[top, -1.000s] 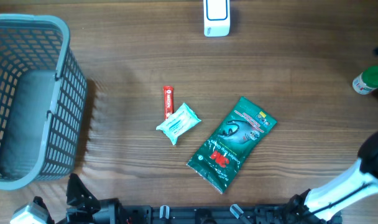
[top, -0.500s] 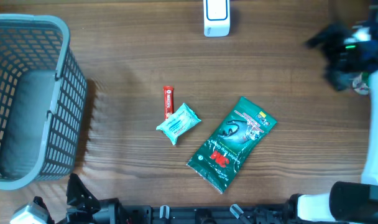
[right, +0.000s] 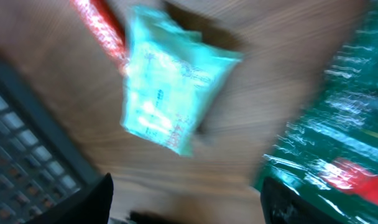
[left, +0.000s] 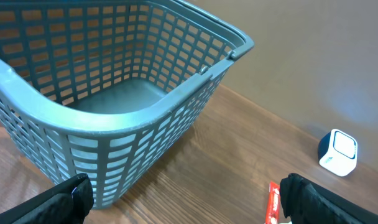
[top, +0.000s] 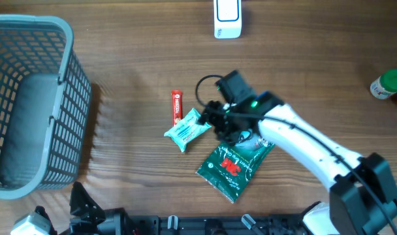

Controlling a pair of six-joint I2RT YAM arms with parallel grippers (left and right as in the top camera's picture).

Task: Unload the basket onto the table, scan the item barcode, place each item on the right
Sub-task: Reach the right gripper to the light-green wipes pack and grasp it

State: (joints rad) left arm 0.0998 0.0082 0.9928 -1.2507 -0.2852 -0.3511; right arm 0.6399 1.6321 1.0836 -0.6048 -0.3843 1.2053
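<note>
Three items lie mid-table: a light-teal packet [top: 187, 129], a thin red stick [top: 176, 106] and a green pouch [top: 232, 164]. The white scanner [top: 226, 18] stands at the far edge. My right gripper [top: 216, 121] hovers between the packet and the pouch, covering the pouch's upper end. In the blurred right wrist view it [right: 186, 199] is open over bare wood, with the packet [right: 170, 93] ahead and the pouch [right: 338, 143] at right. My left gripper [left: 186, 199] is open and empty at the near left, facing the scanner [left: 338, 152] and the stick [left: 273, 202].
A tall grey-blue mesh basket [top: 66, 111] fills the left side and looms close in the left wrist view [left: 114, 118]. A green-capped bottle [top: 388, 85] stands at the right edge. The right arm [top: 316, 153] stretches across the table's right half.
The right arm swung in from the right edge to the middle, over the packet and pouch, and its jaws have narrowed a little. The left arm and the items have not moved.
</note>
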